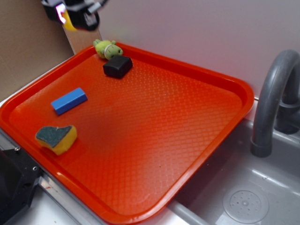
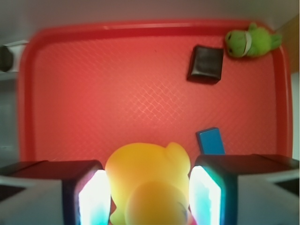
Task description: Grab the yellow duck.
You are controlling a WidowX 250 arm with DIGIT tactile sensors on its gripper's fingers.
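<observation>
Writing: no brand, label or lettering can be read on any item in either view.
Landmark: the orange tray (image 1: 197,108), textured floor with a raised rim, lying beside the grey sink (image 1: 243,197).
Tray edges: its far rim lies close along the pale wall; its right corner sits just beside the grey faucet (image 1: 272,93); the near rim overhangs the sink edge.
Open room: the middle and right half of the tray floor are bare; everything on it sits along the far-left corner and left side.
Black block (image 1: 117,66): near the tray's far-left corner, flat on the floor.
Green plush toy (image 1: 107,48): against the tray's far rim, touching or just beside the black block.
Blue block (image 1: 69,101): on the tray's left side, apart from the others.
Sponge (image 1: 57,138): yellow with a dark scouring top, near the tray's near-left rim.
Tool (image 2: 149,197): raised above the tray, over its far-left corner in the exterior view; its two fingers (image 2: 93,197) are about half open, pressing both sides of the yellow duck (image 2: 147,183).
Yellow duck: clamped between the fingers, lifted clear of the tray floor, filling the gap between the pads.
</observation>
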